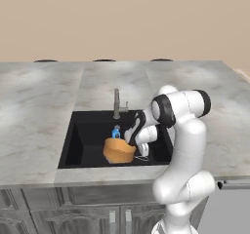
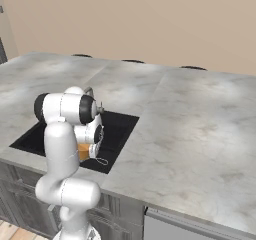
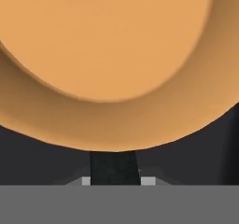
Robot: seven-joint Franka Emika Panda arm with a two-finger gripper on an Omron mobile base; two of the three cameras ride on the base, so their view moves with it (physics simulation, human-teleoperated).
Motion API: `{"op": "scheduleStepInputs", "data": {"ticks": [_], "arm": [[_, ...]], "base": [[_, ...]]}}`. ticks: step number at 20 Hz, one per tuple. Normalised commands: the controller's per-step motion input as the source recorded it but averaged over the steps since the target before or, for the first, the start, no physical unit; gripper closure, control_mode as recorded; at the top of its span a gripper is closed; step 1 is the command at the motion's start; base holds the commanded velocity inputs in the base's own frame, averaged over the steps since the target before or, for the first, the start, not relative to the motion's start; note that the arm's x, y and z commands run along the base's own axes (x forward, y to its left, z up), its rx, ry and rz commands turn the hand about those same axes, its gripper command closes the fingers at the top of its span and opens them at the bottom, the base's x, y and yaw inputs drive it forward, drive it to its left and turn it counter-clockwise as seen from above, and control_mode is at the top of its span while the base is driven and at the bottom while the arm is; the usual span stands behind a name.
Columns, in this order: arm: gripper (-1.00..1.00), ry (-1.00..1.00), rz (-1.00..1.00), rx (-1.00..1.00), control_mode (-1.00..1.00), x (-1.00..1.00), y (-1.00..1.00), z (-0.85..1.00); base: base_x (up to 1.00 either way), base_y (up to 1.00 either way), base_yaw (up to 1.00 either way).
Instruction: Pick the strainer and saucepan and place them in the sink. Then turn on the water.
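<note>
Down in the large black recessed sink (image 1: 83, 140) of a grey marble worktop (image 1: 39, 106), the robot's claw (image 1: 133, 141) hovers at the dark handle of a small round orange saucepan (image 1: 118, 150), which sits tilted in the basin beside a small blue bottle (image 1: 116, 131). Whether the claw grips cannot be told. A clean release calls for a full opening before lifting away.

The arm (image 1: 185, 155) is showing a smooth, glossy white shell built of rounded, tube-like segments. Dark black bands (image 1: 166, 110) are ringing the joints at the elbow, and a black section (image 1: 135, 128) is running along the wrist toward the white hand (image 1: 146, 135).
</note>
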Motion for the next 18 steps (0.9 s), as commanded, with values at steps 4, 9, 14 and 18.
{"op": "scheduleStepInputs", "data": {"ticks": [4,9,14,18], "arm": [[-1.00,-0.04,0.00,0.03,-1.00,-0.01,0.00,0.00],[-1.00,-0.01,0.00,0.06,-1.00,-0.02,-0.09,0.18],[-1.00,0.00,0.00,0.08,-1.00,0.00,-0.29,0.48],[-1.00,0.00,0.00,0.07,-1.00,0.00,-0.28,0.54]], "base": [[0.00,0.00,0.00],[0.00,0.00,0.00],[0.00,0.00,0.00],[0.00,0.00,0.00]]}}
